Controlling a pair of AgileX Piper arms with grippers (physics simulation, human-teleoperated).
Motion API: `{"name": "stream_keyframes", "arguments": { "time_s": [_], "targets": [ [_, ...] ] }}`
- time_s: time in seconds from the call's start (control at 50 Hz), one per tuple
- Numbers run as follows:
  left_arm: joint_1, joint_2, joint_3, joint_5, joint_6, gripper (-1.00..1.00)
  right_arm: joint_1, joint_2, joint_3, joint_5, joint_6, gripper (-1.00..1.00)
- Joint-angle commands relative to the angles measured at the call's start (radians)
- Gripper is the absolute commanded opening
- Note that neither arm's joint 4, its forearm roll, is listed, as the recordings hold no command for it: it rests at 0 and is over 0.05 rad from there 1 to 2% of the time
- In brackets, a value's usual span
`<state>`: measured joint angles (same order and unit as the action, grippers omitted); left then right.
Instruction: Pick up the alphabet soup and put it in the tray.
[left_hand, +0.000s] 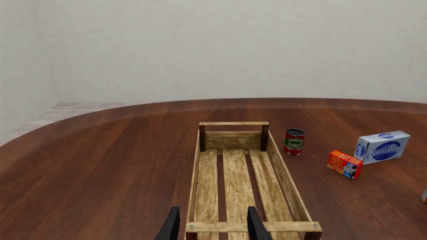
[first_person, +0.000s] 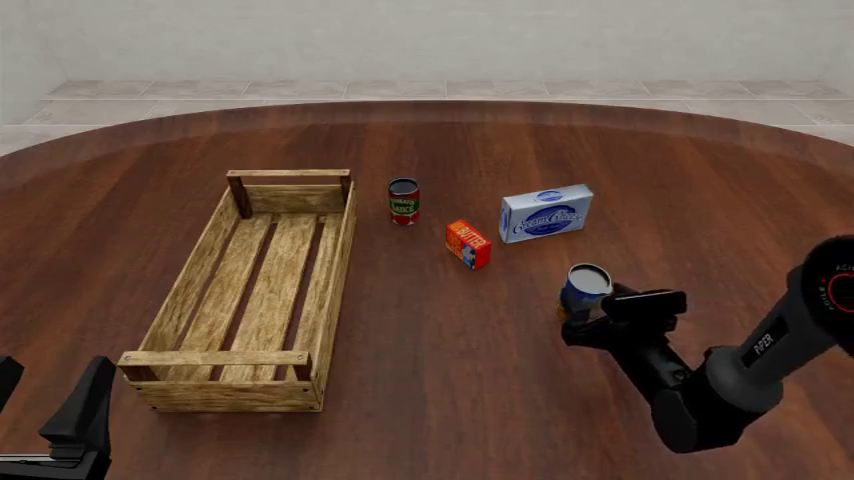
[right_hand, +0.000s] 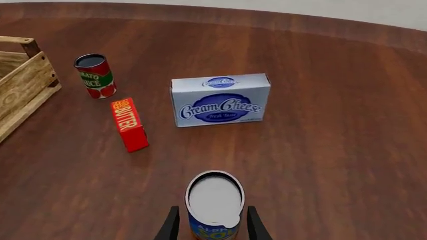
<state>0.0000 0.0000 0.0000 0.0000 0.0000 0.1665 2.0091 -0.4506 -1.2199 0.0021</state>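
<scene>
Blue-labelled alphabet soup (right_hand: 214, 207) is seen upright on the table (first_person: 441, 400), bracketed between the spread fingers of the right gripper (right_hand: 211, 226), contact unclear. Well apart, the tray (first_person: 254, 290) is faced by the open left gripper (left_hand: 212, 225).

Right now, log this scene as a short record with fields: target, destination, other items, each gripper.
target: blue-labelled alphabet soup can with pale top, upright on the dark wooden table, right of the crate
destination: long light-wood slatted tray, nothing inside it
other items: red-and-green tomato sauce can, orange butter box, blue-and-white cream cheese box, all between tray and soup
right gripper: fingers on either side of the soup can; contact cannot be told
left gripper: open, hovering at the tray's near end
</scene>
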Motion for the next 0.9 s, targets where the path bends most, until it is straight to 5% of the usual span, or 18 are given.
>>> {"name": "stream_keyframes", "arguments": {
  "time_s": [0.02,0.56,0.58,0.9],
  "targets": [
    [0.0,0.0,0.0,0.0,0.0,1.0,0.007,0.041,-0.029,0.0,0.002,1.0],
    [0.0,0.0,0.0,0.0,0.0,1.0,0.002,0.11,-0.087,0.0,0.023,1.0],
    [0.0,0.0,0.0,0.0,0.0,1.0,0.004,0.108,-0.086,0.0,0.026,-1.0],
    [0.0,0.0,0.0,0.0,0.0,1.0,0.04,0.073,-0.057,0.0,0.032,-1.0]
  ]
}}
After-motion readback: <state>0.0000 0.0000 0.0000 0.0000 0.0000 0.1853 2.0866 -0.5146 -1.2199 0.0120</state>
